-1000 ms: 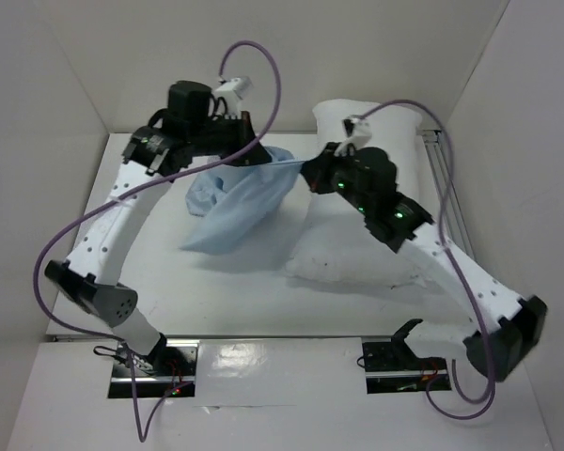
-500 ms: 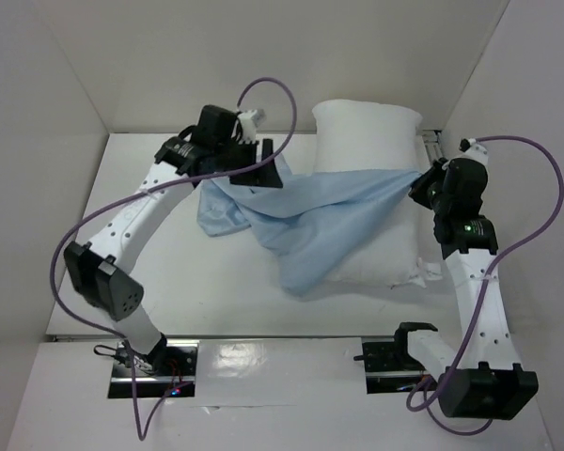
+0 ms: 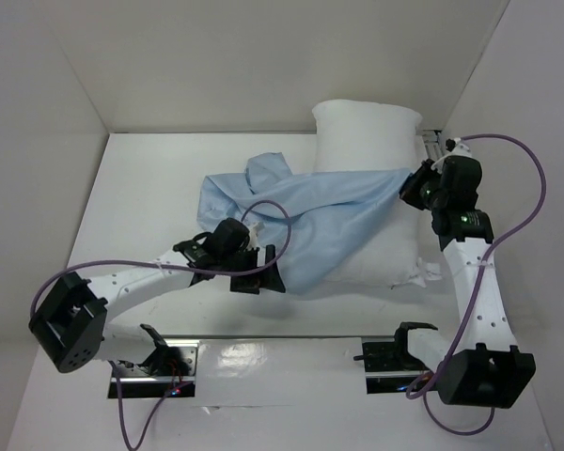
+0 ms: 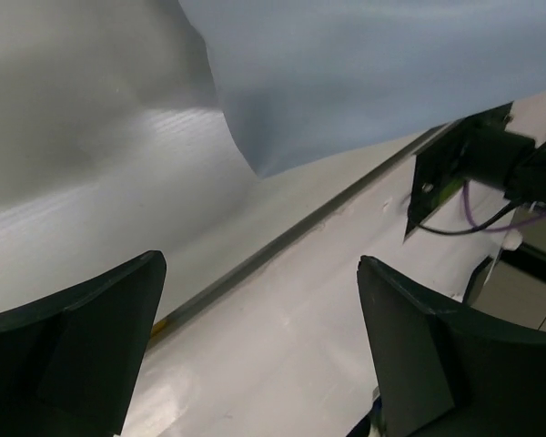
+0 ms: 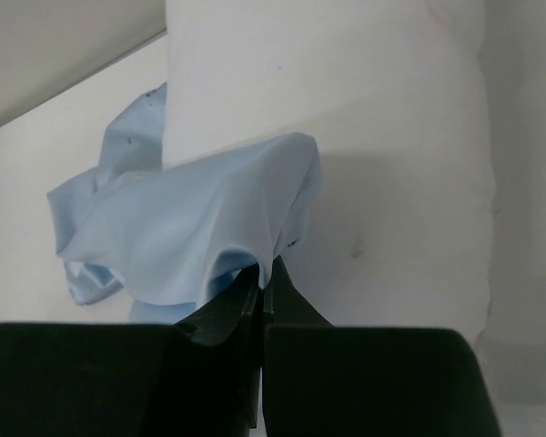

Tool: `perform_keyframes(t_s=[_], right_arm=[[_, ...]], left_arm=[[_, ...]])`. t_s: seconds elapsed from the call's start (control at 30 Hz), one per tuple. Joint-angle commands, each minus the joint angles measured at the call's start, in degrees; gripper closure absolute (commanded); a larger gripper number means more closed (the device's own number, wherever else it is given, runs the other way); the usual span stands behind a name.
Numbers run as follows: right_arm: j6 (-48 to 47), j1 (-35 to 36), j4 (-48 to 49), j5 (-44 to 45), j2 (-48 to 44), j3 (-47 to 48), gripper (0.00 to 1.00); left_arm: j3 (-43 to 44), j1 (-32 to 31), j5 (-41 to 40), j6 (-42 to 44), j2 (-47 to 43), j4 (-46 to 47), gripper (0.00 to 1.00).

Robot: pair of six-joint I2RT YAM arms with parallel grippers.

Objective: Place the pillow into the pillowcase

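- Right gripper (image 5: 264, 289) is clamped shut on a fold of the pillowcase (image 5: 182, 228). The blue cloth bunches up just above its closed fingertips.
- Behind that fold in the right wrist view rises the white pillow (image 5: 346, 137).
- Seen from above, the right gripper (image 3: 416, 186) sits at the right edge of the pillow (image 3: 367, 132) and holds a corner of the pillowcase (image 3: 310, 211) there.
- From that pinch the pillowcase stretches leftward across the middle of the pillow and spills onto the table (image 3: 141, 188). It is wrinkled and heaped at its far left end.
- The pillow lies at the far right of the table. Its far end is bare above the cloth and its near edge shows below it.
- Left gripper (image 4: 259, 269) stands wide open with nothing between its fingers. The pillowcase (image 4: 364, 64) shows beyond them, apart from both.
- From above, the left gripper (image 3: 258, 274) is low near the table's near edge, just beside the near hem of the pillowcase.
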Motion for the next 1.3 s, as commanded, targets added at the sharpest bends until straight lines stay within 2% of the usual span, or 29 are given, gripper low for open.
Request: perform_keyframes(t_s=[0.0,0.23,0.3,0.4,0.5,0.67,0.77,0.87,0.97,1.0,1.03,1.07,1.13,1.2,1.27], right_arm=[[0.51,-0.24,3.62,-4.87,1.05,1.57,1.0],[0.42,0.81,2.74,-6.1,2.37,3.85,1.0],[0.42,0.81,2.74,-5.58,2.37,4.55,1.0],[0.42,0.81,2.74,-6.1,2.37,4.55,1.0],[1.03,0.81,3.45,-6.63,2.89,5.17,1.0],[1.03,0.81,4.06,-7.16,3.51,5.87,1.0],[1.03,0.81,4.06,-7.16,3.51,5.87,1.0],[1.73,0.81,4.06,-7.16,3.51,5.35,1.0],[2.35,0.81,5.37,-7.16,4.65,5.35,1.0],[2.35,1.34,5.38,-7.68,4.66,5.35,1.0],[2.35,1.34,5.38,-7.69,5.26,5.35,1.0],[2.35,1.34,5.38,-7.69,5.27,6.74,1.0],[2.96,1.34,5.91,-8.29,6.58,7.8,1.0],[3.66,1.87,8.01,-9.44,7.29,9.73,1.0],[4.98,4.06,9.41,-9.44,8.08,13.23,1.0]], left_arm=[[-2.95,0.05,-3.43,-5.25,-3.84,14.8,0.0],[-7.61,0.05,-0.37,-5.95,0.28,32.9,0.0],[-7.61,0.05,0.87,-6.92,3.88,36.24,0.0],[-7.61,0.05,3.06,-8.07,8.44,37.14,0.01],[-7.61,0.05,1.85,-8.07,8.46,36.35,0.05],[-9.72,0.05,-1.24,-8.07,3.37,32.31,0.03],[-9.72,0.58,-0.19,-9.29,4.58,35.45,0.02],[-6.74,0.58,3.5,-9.82,9.59,38.81,0.07],[-2.79,0.58,5.97,-8.51,12.42,38.2,0.25],[-2.0,0.58,5.97,-6.94,12.42,36.89,0.61],[-0.25,1.1,5.97,-6.4,10.85,34.96,0.88],[0.73,1.11,4.75,-5.79,9.35,32.24,1.0],[4.14,2.86,2.3,-2.99,5.49,23.19,1.0],[7.22,3.47,0.27,-0.87,-2.15,14.61,1.0],[13.98,4.0,-3.86,2.73,-7.07,8.87,1.0]])
